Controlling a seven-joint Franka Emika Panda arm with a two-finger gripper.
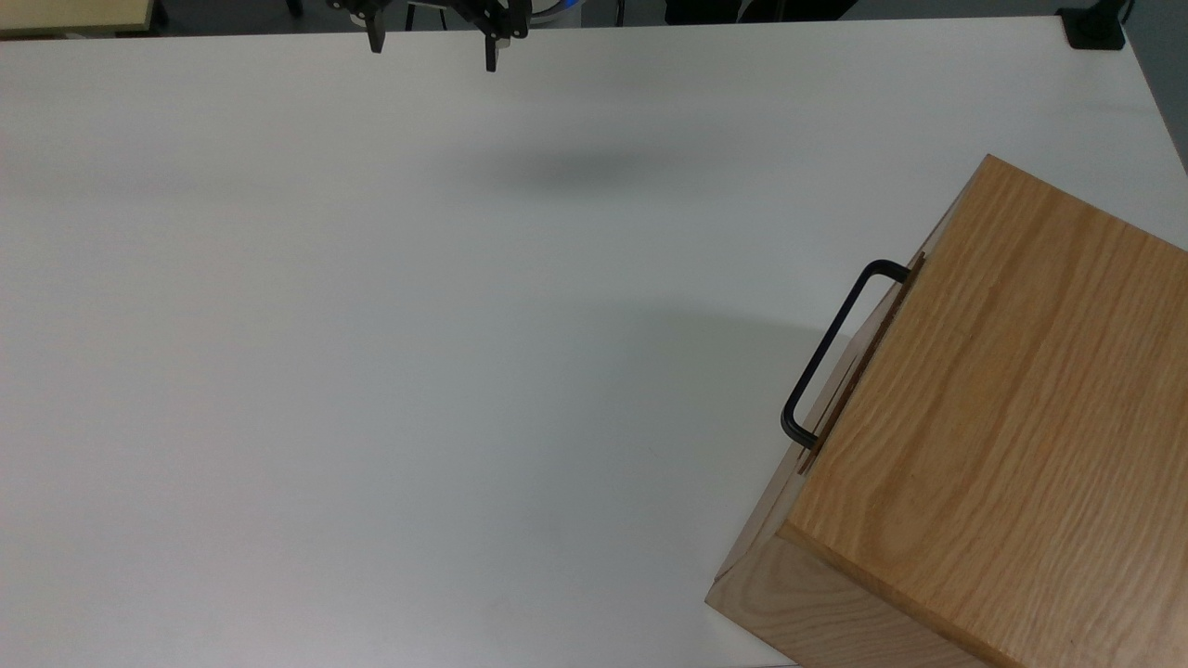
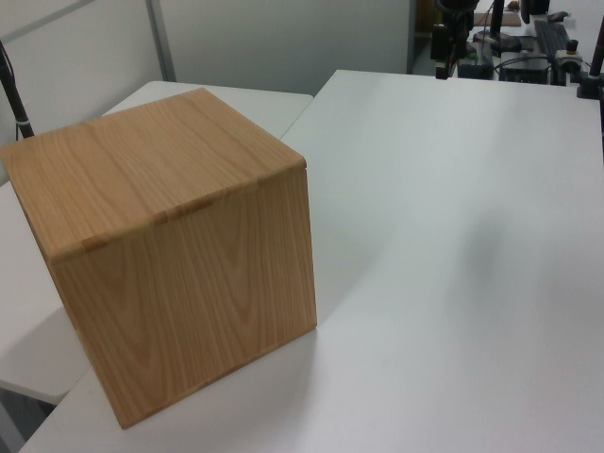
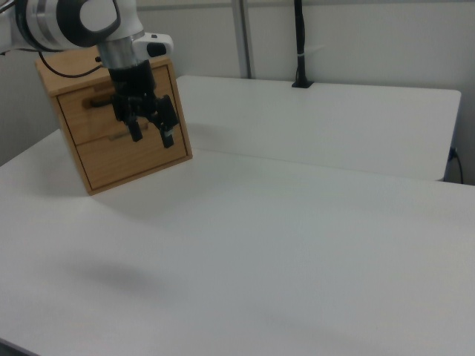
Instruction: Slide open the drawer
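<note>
— On the white table [image 1: 371, 371], where is your drawer [image 3: 93, 111]?
— Shut inside the oak box [image 1: 1002, 417], contents hidden. Your gripper [image 1: 432, 51] hangs well apart, fingers spread, holding nothing.

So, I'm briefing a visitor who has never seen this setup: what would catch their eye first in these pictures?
The oak-grain box stands out first, sitting at the lower right corner of the white table in the top view. Next comes the black U-shaped handle on its closed drawer, facing the open tabletop. The arm's black tool hangs open at the table's far edge, well away from the handle.
</note>
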